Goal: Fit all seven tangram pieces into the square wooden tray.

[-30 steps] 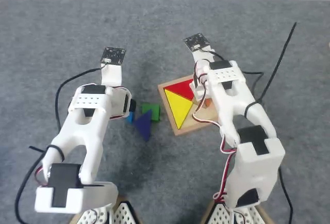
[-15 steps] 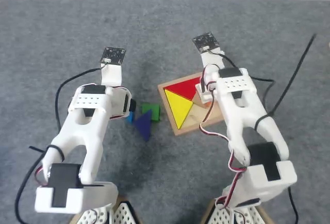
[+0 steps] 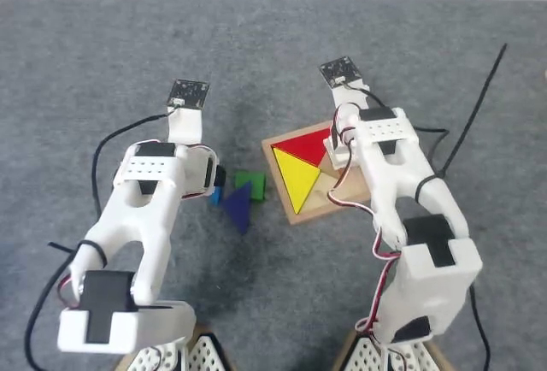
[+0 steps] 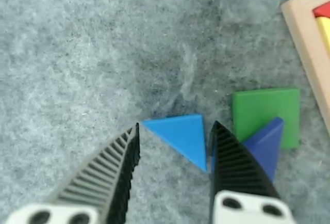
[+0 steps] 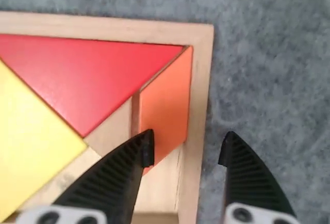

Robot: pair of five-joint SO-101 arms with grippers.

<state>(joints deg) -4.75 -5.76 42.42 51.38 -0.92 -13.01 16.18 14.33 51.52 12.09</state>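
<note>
Tangram pieces, sorted by place. In the square wooden tray (image 3: 314,212), which sits at an angle on the grey table (image 3: 102,55) under my right arm, lie the red triangle (image 3: 303,146) and the yellow triangle (image 3: 295,179), meeting edge to edge.

The right wrist view looks closely at one corner of the tray (image 5: 202,90). There, an orange piece (image 5: 165,110) sits against the rim and against the red triangle (image 5: 87,74), with bare wood between it and the yellow triangle (image 5: 31,141). In the high view my arm covers that corner.

Three pieces lie loose on the table just beside the tray, to the right of my left arm: the green square (image 3: 250,183), the dark blue triangle (image 3: 238,204) and the light blue triangle (image 3: 215,193), which is barely seen in the high view. The left wrist view gives their relations. The dark blue triangle (image 4: 265,141) overlaps one corner of the green square (image 4: 263,113), and the light blue triangle (image 4: 180,133) lies beside both. The tray's rim (image 4: 304,33) is at the edge of this view.

My left pincer (image 4: 175,127) is about half open, low over the table, its fingers on either side of the light blue triangle. Whether they touch it I cannot tell.

My right pincer (image 5: 188,135) is likewise released and grips nothing. One fingertip is over the orange piece's edge and the other is outside the tray, so the jaws straddle the rim.
</note>
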